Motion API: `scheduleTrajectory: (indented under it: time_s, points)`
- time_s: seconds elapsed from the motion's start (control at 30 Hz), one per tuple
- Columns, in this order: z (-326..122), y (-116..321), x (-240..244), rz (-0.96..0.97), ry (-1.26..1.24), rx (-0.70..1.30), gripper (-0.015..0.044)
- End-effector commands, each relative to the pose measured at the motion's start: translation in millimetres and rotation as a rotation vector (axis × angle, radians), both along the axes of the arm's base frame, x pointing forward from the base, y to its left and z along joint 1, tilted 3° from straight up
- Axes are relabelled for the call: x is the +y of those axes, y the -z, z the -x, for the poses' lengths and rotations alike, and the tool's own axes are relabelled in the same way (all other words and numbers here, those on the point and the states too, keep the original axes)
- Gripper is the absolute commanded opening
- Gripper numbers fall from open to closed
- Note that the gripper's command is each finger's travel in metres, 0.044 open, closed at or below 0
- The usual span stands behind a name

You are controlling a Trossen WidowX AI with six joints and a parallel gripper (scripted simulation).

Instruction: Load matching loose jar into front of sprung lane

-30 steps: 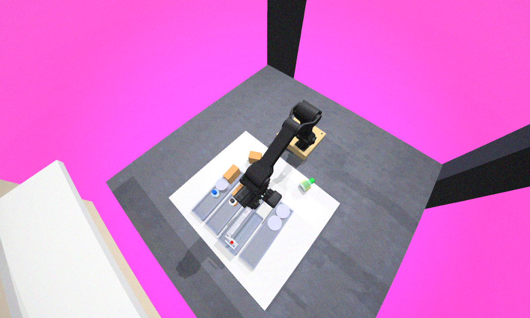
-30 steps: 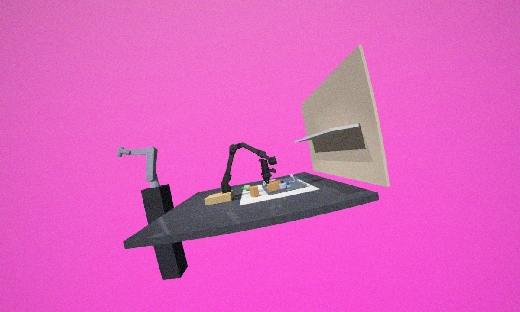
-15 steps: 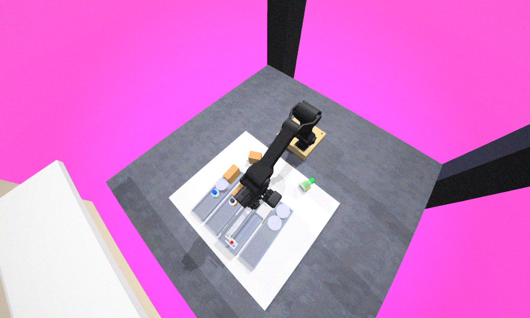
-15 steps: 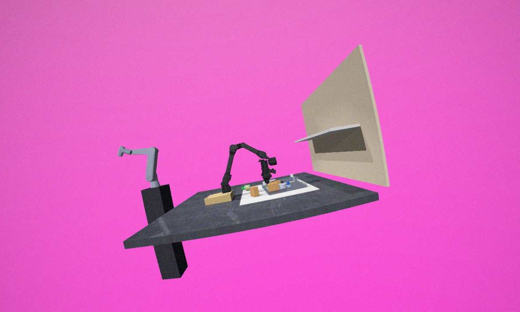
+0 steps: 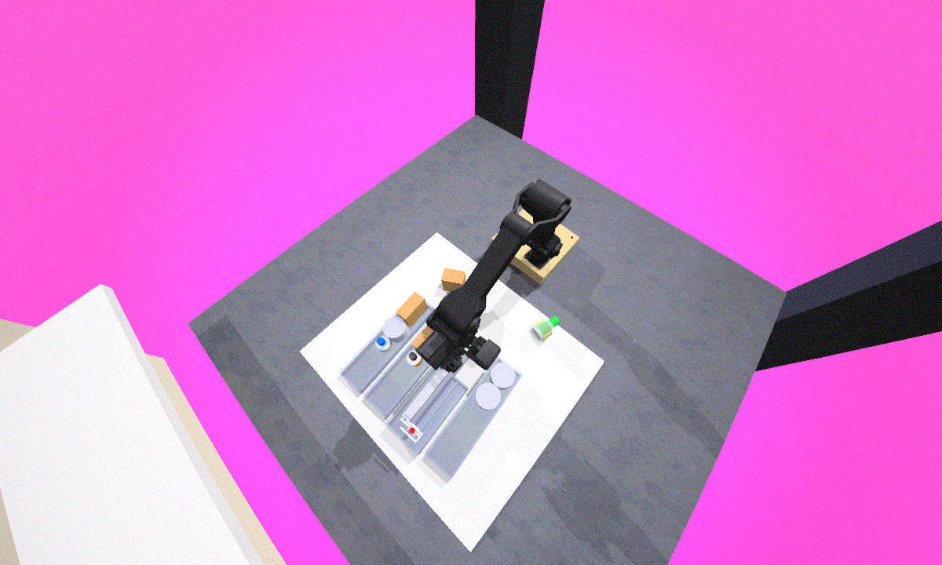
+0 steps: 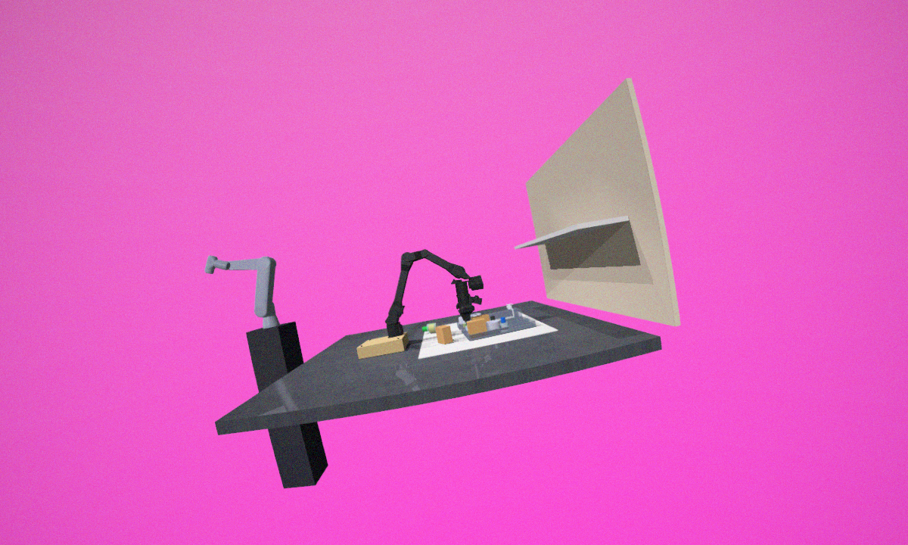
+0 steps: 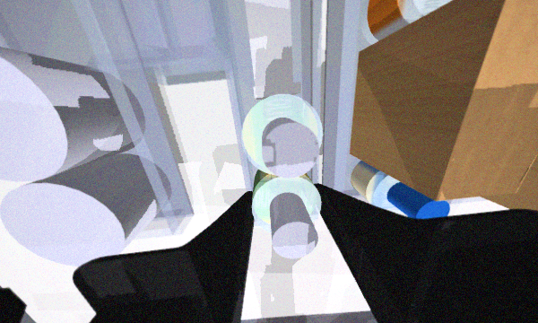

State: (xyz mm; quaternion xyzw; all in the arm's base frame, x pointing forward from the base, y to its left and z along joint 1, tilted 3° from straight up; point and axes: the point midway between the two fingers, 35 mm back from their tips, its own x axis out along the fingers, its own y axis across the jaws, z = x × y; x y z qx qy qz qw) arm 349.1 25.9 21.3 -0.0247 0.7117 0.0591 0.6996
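My gripper (image 5: 460, 355) (image 6: 466, 318) (image 7: 282, 193) is shut on a pale, clear-sided jar with a grey lid (image 7: 294, 242). This jar is upright or nearly so, in line with the front end of the sprung lane (image 7: 238, 67). A like jar with a grey lid (image 7: 293, 145) stands just behind it, between the lane walls. In the wrist view the two jars overlap, so I cannot tell whether they touch. The held jar's base, the low front stop and the pusher plate are hidden. A jar with a green cap (image 5: 554, 321) (image 6: 425, 328) lies on the mat to one side.
Two white cylinders (image 5: 502, 375) (image 7: 63, 224) stand in the neighbouring lane. On the other side are a wooden block (image 7: 403, 103), an orange jar (image 7: 383, 20) and a blue-capped jar (image 7: 414, 202). Another block (image 5: 452, 279) (image 6: 443, 334) stands on the white mat (image 5: 502, 464).
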Motion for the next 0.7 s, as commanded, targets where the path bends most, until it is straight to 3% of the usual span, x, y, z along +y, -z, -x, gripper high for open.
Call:
scheduleTrajectory:
  time_s: [0.0,0.67]
  points:
    - [-5.0,0.7,0.4,-0.001,0.003,-0.022,0.0]
    - [-1.5,1.0,0.0,-0.001,0.003,-0.022,0.0]
